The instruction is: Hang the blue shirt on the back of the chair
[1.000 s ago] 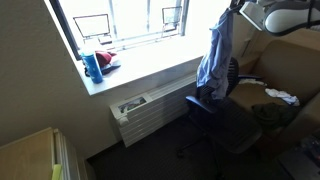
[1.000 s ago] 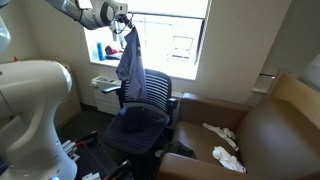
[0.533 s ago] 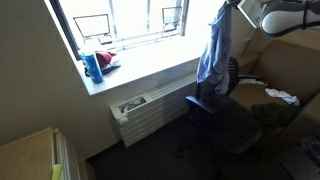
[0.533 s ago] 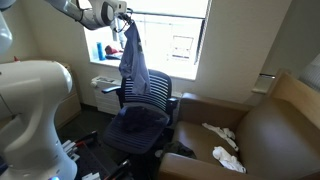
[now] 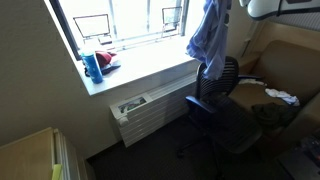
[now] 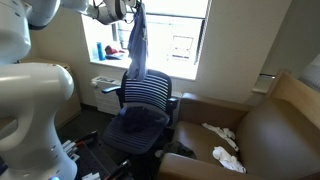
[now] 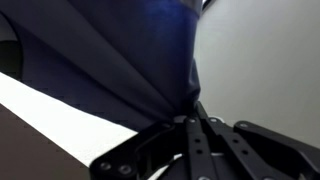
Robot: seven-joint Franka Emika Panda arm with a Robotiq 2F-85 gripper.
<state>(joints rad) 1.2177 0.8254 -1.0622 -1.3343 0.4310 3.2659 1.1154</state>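
Note:
The blue shirt hangs in the air from my gripper, above and beside the back of the black office chair. In both exterior views its hem is at about the top of the chair back. My gripper is at the top edge of the view and is shut on the shirt. In the wrist view the dark blue cloth fills the upper left and is pinched between my closed fingers.
A windowsill with a blue bottle and red item is beside the chair. A radiator sits below it. A brown couch with white cloths stands next to the chair.
My gripper has lifted the shirt higher. Its hem has risen from alongside the chair back to about its top, and the shirt has shifted toward the window.

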